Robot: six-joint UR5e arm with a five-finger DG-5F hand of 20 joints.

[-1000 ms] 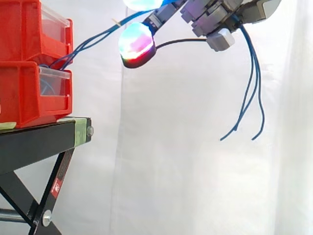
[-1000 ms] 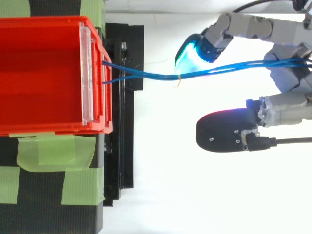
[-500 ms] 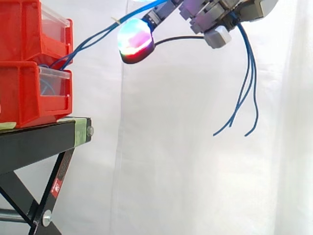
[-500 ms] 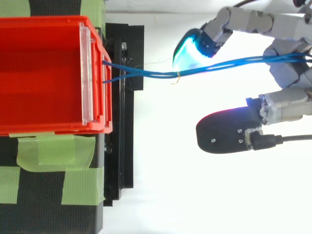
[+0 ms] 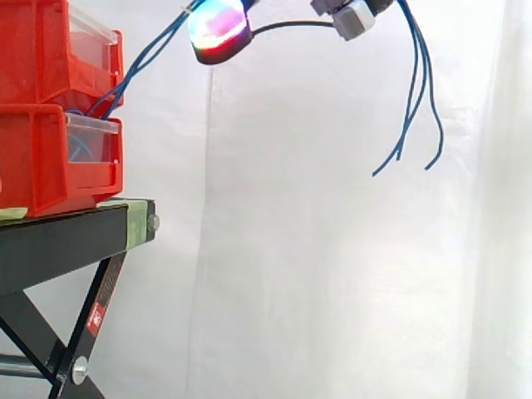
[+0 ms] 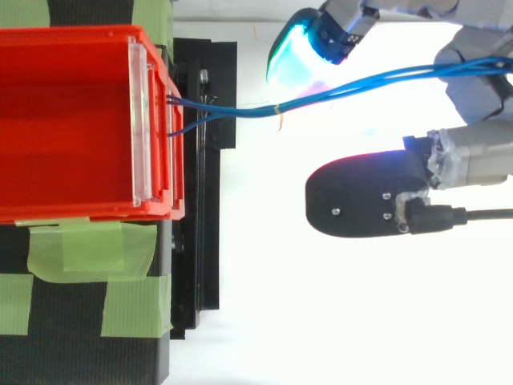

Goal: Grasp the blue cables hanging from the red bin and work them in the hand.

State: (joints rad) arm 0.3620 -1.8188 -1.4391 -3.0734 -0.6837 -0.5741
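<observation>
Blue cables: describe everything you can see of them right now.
The blue cables are thin and flexible, a few strands running side by side, bound at one spot by a small pale tie. They leave the front of the lower red bin and rise steeply, fairly taut, to the hand, whose fingers stand apart with the cables running between them. On the way they pass beside a glowing fingertip. Past the hand, the free ends hang loose in mid-air, curling outward at the tips and touching nothing.
</observation>
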